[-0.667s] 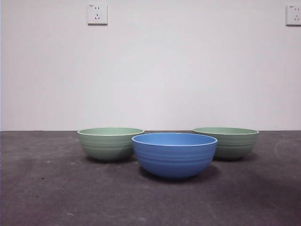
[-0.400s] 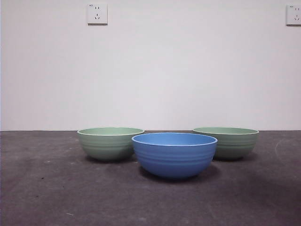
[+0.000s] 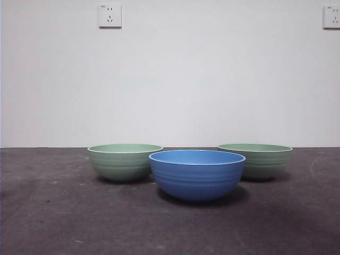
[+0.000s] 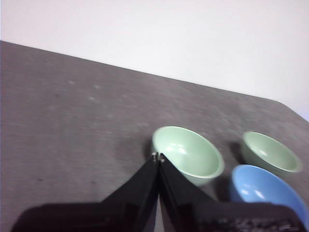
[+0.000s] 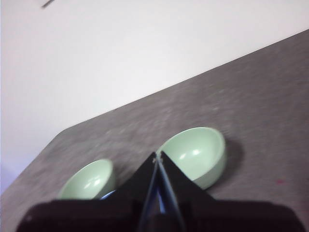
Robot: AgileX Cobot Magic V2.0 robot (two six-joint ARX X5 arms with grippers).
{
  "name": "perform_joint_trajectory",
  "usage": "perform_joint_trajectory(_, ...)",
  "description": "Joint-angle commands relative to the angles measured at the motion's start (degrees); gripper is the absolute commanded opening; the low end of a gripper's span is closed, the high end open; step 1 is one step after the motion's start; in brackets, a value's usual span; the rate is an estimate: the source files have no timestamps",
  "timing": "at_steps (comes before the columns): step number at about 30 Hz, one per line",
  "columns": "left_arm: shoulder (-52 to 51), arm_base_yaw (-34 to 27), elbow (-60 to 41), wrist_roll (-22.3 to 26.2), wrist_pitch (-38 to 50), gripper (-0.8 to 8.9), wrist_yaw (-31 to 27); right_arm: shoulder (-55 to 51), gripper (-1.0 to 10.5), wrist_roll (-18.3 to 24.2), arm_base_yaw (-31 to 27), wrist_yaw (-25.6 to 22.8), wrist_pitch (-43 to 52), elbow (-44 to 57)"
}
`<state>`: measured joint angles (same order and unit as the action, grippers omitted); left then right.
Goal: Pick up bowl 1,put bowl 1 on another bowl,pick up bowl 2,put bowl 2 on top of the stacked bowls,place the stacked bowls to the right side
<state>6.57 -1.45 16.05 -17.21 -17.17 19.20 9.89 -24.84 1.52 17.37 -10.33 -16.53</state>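
Note:
Three ribbed bowls stand on the dark table. The blue bowl (image 3: pixel 197 174) is nearest in the front view, with one pale green bowl (image 3: pixel 125 161) behind it on the left and a second pale green bowl (image 3: pixel 255 160) behind it on the right. My left gripper (image 4: pixel 158 156) is shut and empty, held high over the table near the left green bowl (image 4: pixel 187 153); the blue bowl (image 4: pixel 265 191) shows beside it. My right gripper (image 5: pixel 157 155) is shut and empty held high off to the side of the right green bowl (image 5: pixel 195 153). Neither arm shows in the front view.
A white wall with two sockets (image 3: pixel 110 15) stands behind the table. Bare dark tabletop (image 3: pixel 48 212) stretches to both sides and in front of the bowls.

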Motion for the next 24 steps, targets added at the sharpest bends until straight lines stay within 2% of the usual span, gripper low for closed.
perform_joint_trajectory(1, 3.32, -0.13, 4.0, -0.31, -1.6, -0.07, 3.41, 4.35, -0.1, 1.33, 0.15, 3.3, -2.43, -4.76)
perform_joint_trajectory(7, 12.66, -0.13, 14.78, 7.41, -10.21, -0.07, 10.62, 16.37, -0.1, 11.1, 0.15, 9.75, -16.94, -18.32)
perform_joint_trajectory(13, 20.5, -0.09, 24.74, 14.91, -19.41, -0.08, 18.27, 27.69, -0.1, 23.06, 1.44, 9.75, -34.4, -32.41)
perform_joint_trajectory(19, 25.73, 0.39, 31.71, 20.65, -28.89, -0.08, 23.85, 35.17, -0.1, 29.75, 3.56, 9.79, -46.18, -42.42)
perform_joint_trajectory(24, 27.85, 1.49, 34.12, 23.65, -35.3, -0.08, 26.23, 38.05, -0.1, 32.33, 4.81, 9.75, -52.09, -46.01)
